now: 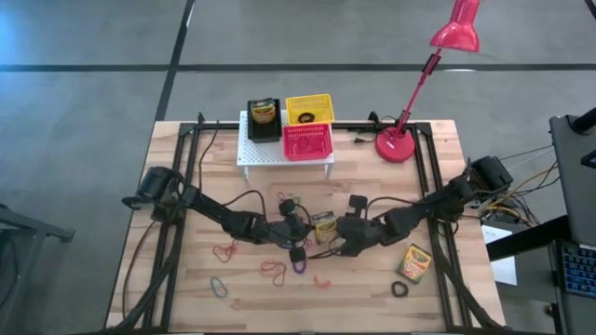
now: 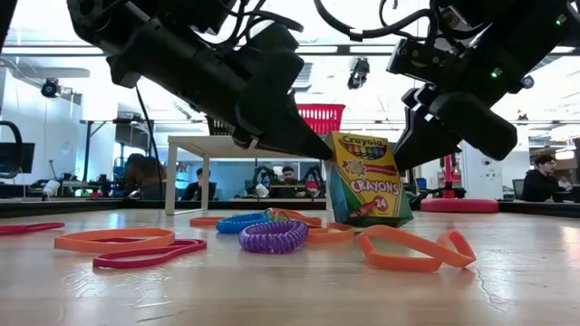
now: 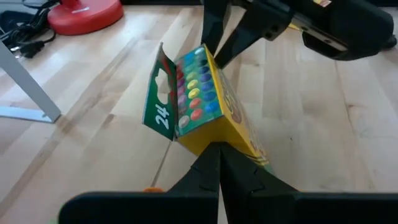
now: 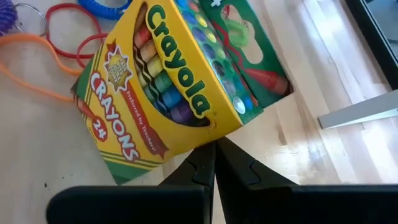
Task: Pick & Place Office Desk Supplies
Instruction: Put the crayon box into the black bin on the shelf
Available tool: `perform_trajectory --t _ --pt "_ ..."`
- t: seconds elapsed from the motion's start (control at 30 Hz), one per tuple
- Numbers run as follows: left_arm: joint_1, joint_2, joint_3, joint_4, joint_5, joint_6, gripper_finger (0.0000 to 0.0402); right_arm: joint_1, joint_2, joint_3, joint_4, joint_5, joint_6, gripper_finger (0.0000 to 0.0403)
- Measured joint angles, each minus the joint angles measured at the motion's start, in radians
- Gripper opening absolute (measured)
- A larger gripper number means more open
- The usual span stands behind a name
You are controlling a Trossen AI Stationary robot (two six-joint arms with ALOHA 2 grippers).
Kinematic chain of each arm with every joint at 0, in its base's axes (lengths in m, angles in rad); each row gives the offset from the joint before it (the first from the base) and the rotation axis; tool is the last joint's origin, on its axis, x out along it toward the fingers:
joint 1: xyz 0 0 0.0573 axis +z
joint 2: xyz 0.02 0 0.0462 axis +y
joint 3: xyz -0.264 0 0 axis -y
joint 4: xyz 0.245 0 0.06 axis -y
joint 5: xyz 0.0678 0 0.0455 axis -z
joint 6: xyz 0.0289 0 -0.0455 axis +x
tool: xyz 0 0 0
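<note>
A yellow-and-green crayon box (image 1: 324,226) stands mid-table with its lid flap open, tilted in the low view (image 2: 367,179). My left gripper (image 1: 300,230) is shut at the box's left side. My right gripper (image 1: 346,233) is shut at its right side. A second crayon box (image 1: 413,263) lies flat toward the table's right near corner. A third stands in the black basket (image 1: 264,119). The yellow basket (image 1: 309,108) and pink-red basket (image 1: 306,141) sit on the white rack. Coloured elastic loops (image 1: 272,270) lie scattered on the near half of the table. My left gripper (image 3: 217,158) touches the box with its shut fingertips at a yellow upper corner. It comes slanting down from the table's left. The box stays tilted with its base on the table. My right gripper (image 4: 214,149) touches the edge of the box's yellow front face (image 4: 186,144) with its shut fingertips. It slants in from the table's right, opposite the other gripper.
A red desk lamp has its base (image 1: 396,146) at the far right. The white rack (image 1: 284,158) stands at the far middle. Orange (image 2: 113,240), pink-red (image 2: 145,256), purple coiled (image 2: 274,237) and blue (image 2: 243,221) loops lie around the box. A black loop (image 1: 400,290) lies near right.
</note>
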Motion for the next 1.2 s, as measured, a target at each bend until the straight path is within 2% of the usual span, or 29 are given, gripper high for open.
perform_trajectory --t 0.3,0.47,0.7,0.87,1.2 --pt "-0.004 0.0 0.0 -0.001 0.002 0.002 0.0004 0.021 0.0 0.0 -0.004 0.002 -0.014 0.0008" --pt "-0.005 0.0 0.0 -0.003 0.036 0.002 0.0008 0.029 0.0 0.0 -0.004 0.004 -0.039 0.0008" --pt "-0.005 -0.012 0.0 -0.007 0.045 0.103 0.0009 0.029 -0.006 0.001 0.001 0.055 -0.069 0.0008" --pt "-0.005 -0.013 0.0 -0.006 0.012 0.197 0.0009 0.029 -0.017 0.001 0.001 0.083 -0.087 0.0008" --pt "-0.004 -0.013 -0.002 -0.011 -0.045 0.235 0.0009 0.035 -0.021 0.0 -0.007 0.082 -0.092 0.0008"
